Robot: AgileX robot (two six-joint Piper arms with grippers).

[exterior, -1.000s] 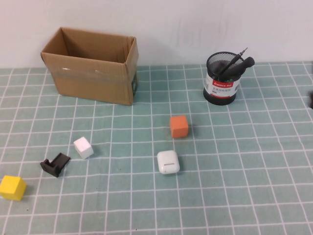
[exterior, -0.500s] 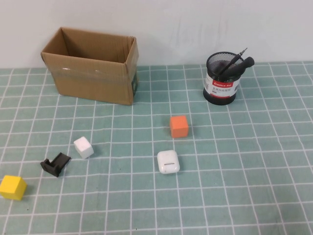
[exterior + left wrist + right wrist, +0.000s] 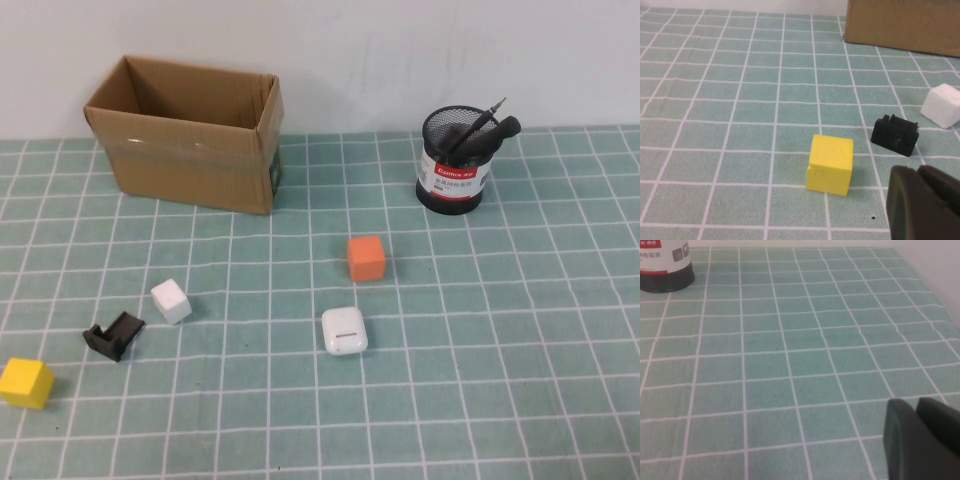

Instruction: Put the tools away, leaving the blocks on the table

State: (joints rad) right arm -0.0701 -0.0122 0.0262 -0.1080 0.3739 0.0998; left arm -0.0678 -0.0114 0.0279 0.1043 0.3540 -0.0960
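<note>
The thick black-handled screwdriver [image 3: 489,133] and the thin pen-like screwdriver [image 3: 478,123] stand in a black mesh cup [image 3: 455,162] at the back right. The pliers and scissors are out of view. The orange block [image 3: 366,258], white block [image 3: 171,300] and yellow block [image 3: 26,383] lie on the teal grid mat [image 3: 500,330]. Neither arm shows in the high view. My left gripper [image 3: 916,173] is shut and empty, well above the mat beside the yellow block [image 3: 830,164]. My right gripper [image 3: 915,407] is shut and empty over bare mat, far from the cup [image 3: 665,270].
An open cardboard box [image 3: 185,132] stands at the back left. A small black bracket [image 3: 112,335] lies between the white and yellow blocks. A white earbud case [image 3: 344,331] lies near the middle, in front of the orange block.
A dark part of the right arm at the right edge of the high view has drawn back out of sight. Nothing on the table has moved.
</note>
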